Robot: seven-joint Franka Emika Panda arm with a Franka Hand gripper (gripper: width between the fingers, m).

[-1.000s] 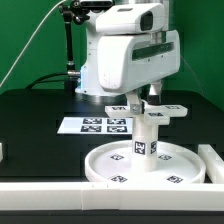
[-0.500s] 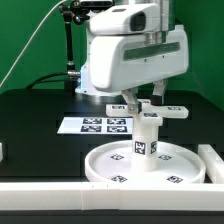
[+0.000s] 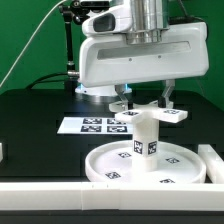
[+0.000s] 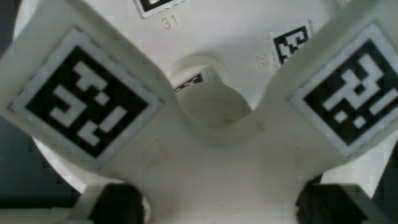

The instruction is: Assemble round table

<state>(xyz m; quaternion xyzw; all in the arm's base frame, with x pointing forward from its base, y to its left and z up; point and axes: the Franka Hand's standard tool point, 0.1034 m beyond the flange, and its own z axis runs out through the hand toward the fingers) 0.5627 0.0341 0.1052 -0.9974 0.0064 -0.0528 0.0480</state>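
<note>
Nearest: long white straight-edged plastic bar [image 3: 100, 190] along the front edge; behind it the large white rimmed round disc [image 3: 110, 165], flat on the black surface [image 3: 40, 110], with the short thick white cylinder leg [image 3: 147, 138] upright on its middle; white cross-shaped four-arm piece [image 3: 152, 114] sits over the leg top, level, looks seated but I can't see the joint.

Change over the last second: the arm's white wrist housing has swung round and now looms wider over the cross; cross arms read slightly turned too; my guess is it's screwing the cross onto the leg, so the top stage is mid-fastening, not done.

Pincer [image 4: 217, 200]: fairly wide opening, pads hugging the cross's hub in the wrist view; holding the cross.

Hard to tell: fingertips partly masked by the cross in the exterior view; wrist view is blurred and too close, only two tagged arms and, between them, the leg and tagged disc show; thread engagement hidden.

Farthest: flat white marker board [image 3: 95, 125], untouched.
</note>
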